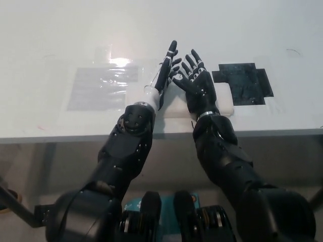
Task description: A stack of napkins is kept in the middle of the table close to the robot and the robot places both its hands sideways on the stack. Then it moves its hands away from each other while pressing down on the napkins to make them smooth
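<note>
- a broad white matte table top (60, 30) fills the upper half of the view, its near edge running straight across from left to right.
- a bright glare of overhead light (119, 61) sits on the surface left of centre.
- that glare falls on the top right corner of a clear, shiny rectangular plastic sheet (98, 86) lying flat on the table.
- a black patch with stepped edges (245, 83) lies flat on the right side of the table.
- below the table edge, a dim grey-brown floor (30, 171) shows in shadow.
- a dark metal bar (17, 209) crosses the lower left corner.
</note>
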{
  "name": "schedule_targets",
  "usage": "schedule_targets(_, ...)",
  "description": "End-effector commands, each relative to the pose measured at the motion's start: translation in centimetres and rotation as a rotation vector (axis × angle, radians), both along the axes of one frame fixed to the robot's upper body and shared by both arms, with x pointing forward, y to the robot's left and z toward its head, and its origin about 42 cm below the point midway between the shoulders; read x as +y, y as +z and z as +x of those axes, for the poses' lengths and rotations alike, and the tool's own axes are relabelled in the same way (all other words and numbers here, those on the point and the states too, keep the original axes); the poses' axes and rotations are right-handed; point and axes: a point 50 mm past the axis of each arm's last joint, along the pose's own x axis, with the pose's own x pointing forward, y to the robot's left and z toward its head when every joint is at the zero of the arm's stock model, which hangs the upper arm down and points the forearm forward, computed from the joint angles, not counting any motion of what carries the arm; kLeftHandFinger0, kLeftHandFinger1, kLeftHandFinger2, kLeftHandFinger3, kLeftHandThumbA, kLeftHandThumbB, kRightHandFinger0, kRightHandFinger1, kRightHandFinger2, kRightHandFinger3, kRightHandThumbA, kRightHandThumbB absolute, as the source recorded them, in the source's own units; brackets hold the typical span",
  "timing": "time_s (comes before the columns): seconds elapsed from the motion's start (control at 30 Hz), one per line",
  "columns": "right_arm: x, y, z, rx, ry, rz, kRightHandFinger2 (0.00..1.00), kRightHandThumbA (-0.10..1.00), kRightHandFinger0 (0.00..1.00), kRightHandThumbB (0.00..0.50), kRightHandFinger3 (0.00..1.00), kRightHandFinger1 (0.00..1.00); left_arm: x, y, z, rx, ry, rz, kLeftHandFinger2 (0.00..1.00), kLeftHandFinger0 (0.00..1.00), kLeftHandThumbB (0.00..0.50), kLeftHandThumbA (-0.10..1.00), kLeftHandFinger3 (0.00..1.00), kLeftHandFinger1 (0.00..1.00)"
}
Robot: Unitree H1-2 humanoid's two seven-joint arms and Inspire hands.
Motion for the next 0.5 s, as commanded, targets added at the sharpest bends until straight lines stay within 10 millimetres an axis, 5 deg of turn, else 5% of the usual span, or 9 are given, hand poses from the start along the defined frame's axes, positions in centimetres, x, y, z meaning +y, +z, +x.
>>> schedule_targets(0.0, 1.3, 1.2, 0.2, -0.03, 0.046, 0.025, 1.0, 1.0, 1.0, 0.259, 1.0, 1.0, -0.5, 1.3, 0.3, -0.069, -0.006, -0.034, 1.0, 1.0, 0.205, 1.0, 1.0, 1.0)
schedule_targets(0.3, 0.6, -1.1, -0.7, 0.015, 0.06, -0.034, 1.0, 1.0, 1.0, 0.262, 1.0, 1.0, 0.7, -1.0, -0.5, -0.044, 0.014, -0.016, 1.0, 1.0, 0.236, 1.0, 1.0, 1.0)
schedule_targets(0.47, -1.6, -2.1, -0.6, 0.028, 0.009, -0.016, 1.0, 1.0, 1.0, 0.256, 1.0, 1.0, 2.5, -2.2, -0.8, -0.033, 0.047, -0.027, 1.0, 1.0, 0.229, 1.0, 1.0, 1.0)
